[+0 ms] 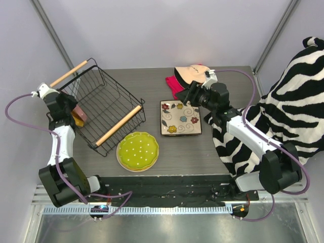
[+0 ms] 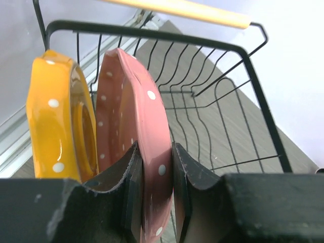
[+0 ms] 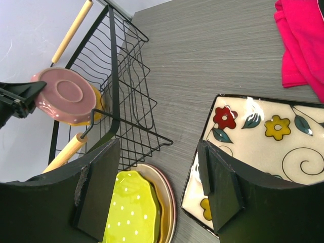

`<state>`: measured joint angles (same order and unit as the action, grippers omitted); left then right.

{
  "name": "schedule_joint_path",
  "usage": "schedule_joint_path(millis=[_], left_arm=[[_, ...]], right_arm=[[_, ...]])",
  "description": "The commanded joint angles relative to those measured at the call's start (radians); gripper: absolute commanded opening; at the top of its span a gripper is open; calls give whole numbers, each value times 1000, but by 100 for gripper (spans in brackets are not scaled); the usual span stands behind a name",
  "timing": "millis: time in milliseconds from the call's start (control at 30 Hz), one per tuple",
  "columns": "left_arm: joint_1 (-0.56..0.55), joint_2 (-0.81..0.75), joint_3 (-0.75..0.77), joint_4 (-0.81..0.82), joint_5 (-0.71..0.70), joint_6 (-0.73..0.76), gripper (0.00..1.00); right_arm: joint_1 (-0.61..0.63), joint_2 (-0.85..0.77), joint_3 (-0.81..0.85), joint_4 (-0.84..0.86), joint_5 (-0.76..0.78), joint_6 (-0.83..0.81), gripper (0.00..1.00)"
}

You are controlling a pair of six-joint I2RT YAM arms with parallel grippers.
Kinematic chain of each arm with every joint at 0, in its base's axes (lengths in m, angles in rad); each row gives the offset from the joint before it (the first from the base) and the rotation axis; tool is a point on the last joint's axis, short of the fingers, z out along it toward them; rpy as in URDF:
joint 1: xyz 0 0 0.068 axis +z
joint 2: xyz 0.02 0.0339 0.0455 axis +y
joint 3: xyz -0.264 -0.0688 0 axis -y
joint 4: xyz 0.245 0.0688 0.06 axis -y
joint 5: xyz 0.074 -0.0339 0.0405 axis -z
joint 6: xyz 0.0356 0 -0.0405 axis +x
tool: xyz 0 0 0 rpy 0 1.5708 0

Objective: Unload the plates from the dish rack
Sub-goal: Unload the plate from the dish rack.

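The black wire dish rack (image 1: 109,109) sits tilted at the table's left. A pink dotted plate (image 2: 132,109) stands on edge inside it, and my left gripper (image 2: 157,174) is shut on its rim. An orange dotted plate (image 2: 54,121) stands just left of the pink one. The green scalloped plate (image 1: 137,150) tops a small stack in front of the rack. To its right, flat on the table, lies the square flowered plate (image 1: 180,117). My right gripper (image 3: 157,187) hangs open and empty over the back edge of the square plate (image 3: 263,134).
A pink cloth (image 1: 174,83) and a cream cap (image 1: 191,74) lie behind the square plate. A zebra-striped cloth (image 1: 288,101) covers the right side under my right arm. The rack's wooden handles (image 1: 119,125) stick out at both ends.
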<state>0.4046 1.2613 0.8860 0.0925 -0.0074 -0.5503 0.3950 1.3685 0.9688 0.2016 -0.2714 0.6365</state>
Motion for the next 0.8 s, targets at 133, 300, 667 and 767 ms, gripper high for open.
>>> schedule_joint_path(millis=[133,300,667,767], left_arm=[[10,-72,56,188,-2,10,0],[10,-86,39,223,84,32,0],[-39,-165,31,248,164,47,0],[-87,-181,34,242,165,82,0]], right_arm=[[-4,14,34,32,3,-21,70],[-4,18,36,30,3,-20,71],[-4,15,38,21,11,-21,70],[-4,6,39,13,14,-18,70]])
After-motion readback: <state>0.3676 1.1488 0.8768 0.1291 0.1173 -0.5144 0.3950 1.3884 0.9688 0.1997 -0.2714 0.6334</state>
